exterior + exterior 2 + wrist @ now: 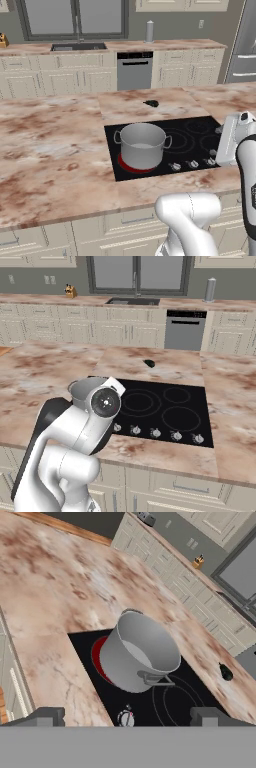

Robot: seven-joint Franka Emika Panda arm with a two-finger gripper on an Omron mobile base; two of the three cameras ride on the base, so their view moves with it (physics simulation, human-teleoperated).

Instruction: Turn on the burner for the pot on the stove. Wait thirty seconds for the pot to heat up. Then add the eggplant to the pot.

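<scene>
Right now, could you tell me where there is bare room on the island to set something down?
The wide marble stretch left of the stove is bare, as is the counter behind it apart from the small eggplant. The stove's front left is crowded: the pot on the glowing burner, with the knobs beside it.

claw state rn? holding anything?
Claw: open, fingertips wide apart, holding nothing. It hangs above the knobs, short of the pot; the eggplant lies on the counter.
</scene>
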